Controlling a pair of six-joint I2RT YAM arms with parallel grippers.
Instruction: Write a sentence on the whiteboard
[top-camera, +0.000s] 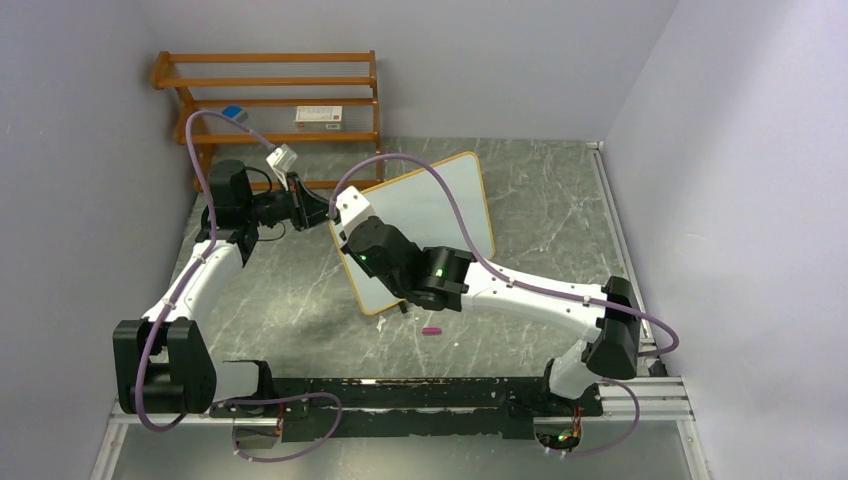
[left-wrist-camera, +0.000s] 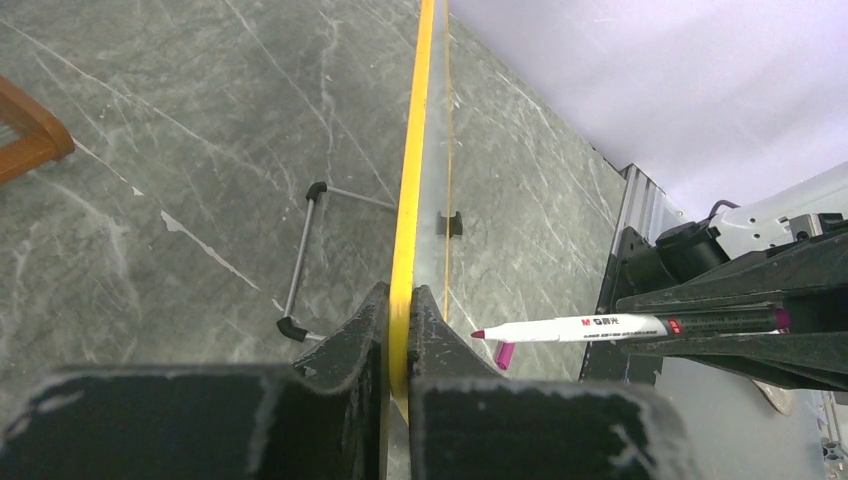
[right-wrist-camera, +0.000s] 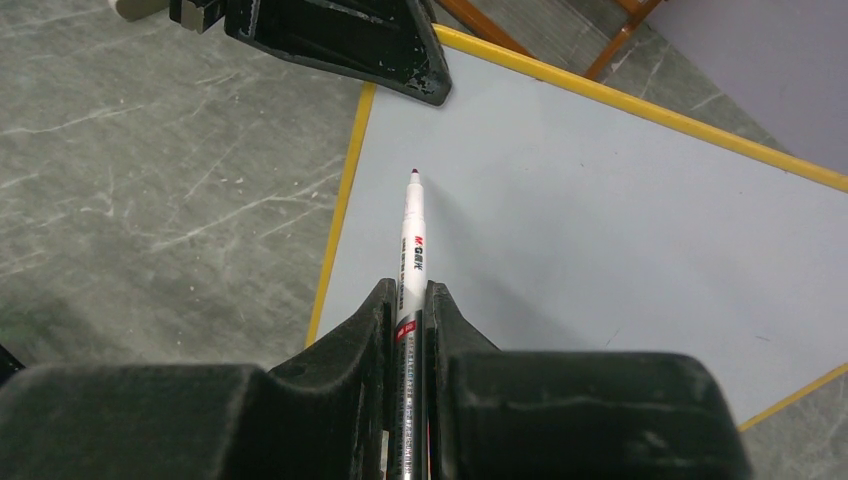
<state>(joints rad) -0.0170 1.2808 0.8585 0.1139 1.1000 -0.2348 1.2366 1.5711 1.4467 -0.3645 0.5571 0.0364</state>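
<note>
The whiteboard (top-camera: 452, 200) stands tilted on the table, its yellow-looking frame seen edge-on in the left wrist view (left-wrist-camera: 412, 190). My left gripper (top-camera: 322, 212) is shut on the frame at the board's upper left corner (left-wrist-camera: 400, 312). My right gripper (right-wrist-camera: 408, 300) is shut on a white marker (right-wrist-camera: 413, 235) with its cap off. The marker's purple tip points at the board face (right-wrist-camera: 620, 220) near that corner, a small gap away, as the left wrist view shows (left-wrist-camera: 580, 327). No sentence shows; the visible board face is blank.
The purple marker cap (top-camera: 432, 330) lies on the table in front of the board. A wooden shelf (top-camera: 270, 95) holding a small box (top-camera: 320, 117) stands at the back left. The board's wire stand (left-wrist-camera: 300, 255) rests behind it. Walls close both sides.
</note>
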